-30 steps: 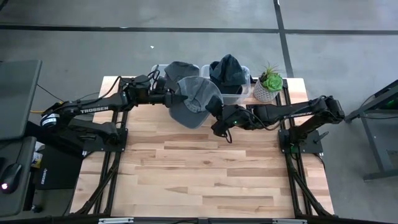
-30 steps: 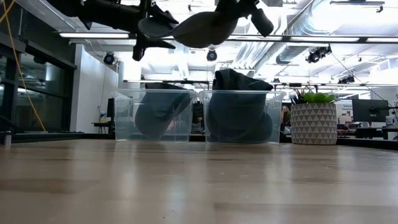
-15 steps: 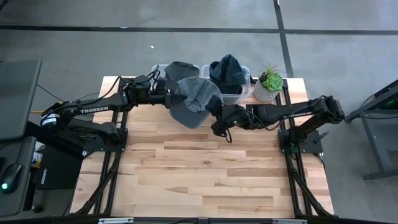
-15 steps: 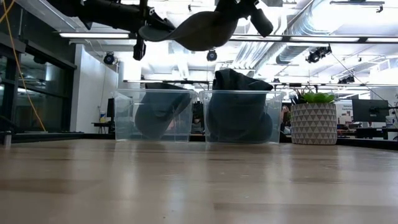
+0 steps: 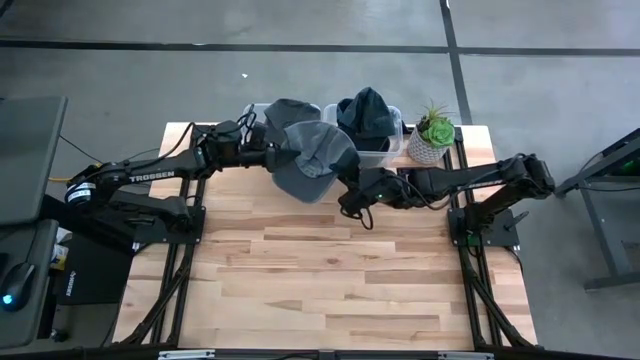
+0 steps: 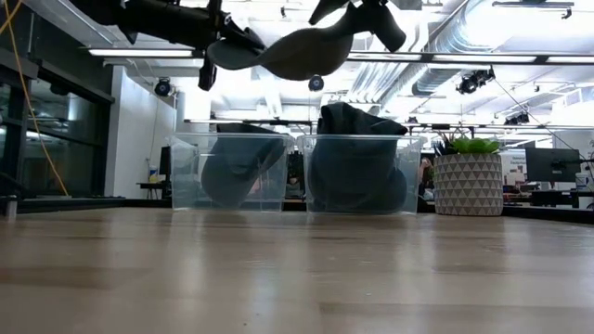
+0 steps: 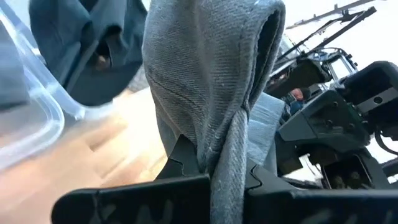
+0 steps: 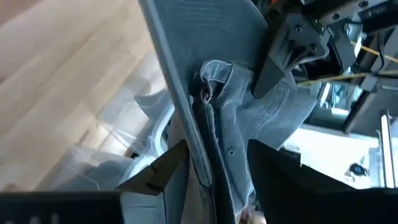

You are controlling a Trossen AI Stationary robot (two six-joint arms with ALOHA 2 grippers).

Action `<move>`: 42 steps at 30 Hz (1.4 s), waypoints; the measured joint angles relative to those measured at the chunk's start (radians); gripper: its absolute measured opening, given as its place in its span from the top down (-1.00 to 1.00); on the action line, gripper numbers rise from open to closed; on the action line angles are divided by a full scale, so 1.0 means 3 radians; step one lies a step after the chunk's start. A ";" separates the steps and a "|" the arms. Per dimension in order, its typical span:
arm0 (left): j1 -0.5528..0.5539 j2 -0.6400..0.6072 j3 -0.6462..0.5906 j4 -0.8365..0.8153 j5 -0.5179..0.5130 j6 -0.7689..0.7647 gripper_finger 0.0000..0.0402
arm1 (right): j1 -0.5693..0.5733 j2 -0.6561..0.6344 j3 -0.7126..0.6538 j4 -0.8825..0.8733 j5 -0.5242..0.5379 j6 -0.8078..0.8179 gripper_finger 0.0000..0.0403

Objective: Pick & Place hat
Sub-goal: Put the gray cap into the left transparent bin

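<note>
**Grey hat changes hands in mid-air above the bins**

Wood of the table point(image 5: 330, 270) lies bare at the near side; nothing of the task rests on it. Past it, the grey hat point(image 5: 312, 158) hangs in the air, well clear of the boards and just in front of the two clear bins, strung between both arms. The left gripper point(image 5: 268, 156) is clamped tight on one edge of it; in the left wrist view the cloth runs straight down between the closed fingers. The right gripper point(image 5: 348, 192) sits at the opposite edge with its fingers parted partway, the fabric running loose in the gap between them in the right wrist view, so I judge it is letting go.

To do the handover well, the right arm should open fully and back off along the brim without dragging the cloth, while the left arm keeps level until the hat's whole weight hangs from it. Only then should it swing toward a bin.

Farther back stand the left bin point(image 5: 262, 113) and the right bin point(image 5: 392, 140), each already holding dark hats, with the plant point(image 5: 432, 134) beside the right one.

Against a second ago, the left fingers, then wide, have shut on the hat, the right fingers, then pinched, have begun to spread, and the hat's right side rides a little lower in the low view
</note>
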 joint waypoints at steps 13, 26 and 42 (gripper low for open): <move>0.0001 -0.0005 0.0000 0.0236 -0.0553 0.0158 1.00 | -0.0103 -0.0091 0.0000 0.0122 0.0560 0.0210 0.15; 0.0001 -0.0320 0.0000 0.0368 -0.1325 0.0989 1.00 | -0.0248 -0.0287 0.0001 -0.0405 0.0664 0.2157 0.15; 0.0521 -0.0350 -0.0081 0.0275 -0.1582 0.1895 1.00 | -0.0591 -0.0331 0.0001 -0.1016 -0.0588 0.4121 0.17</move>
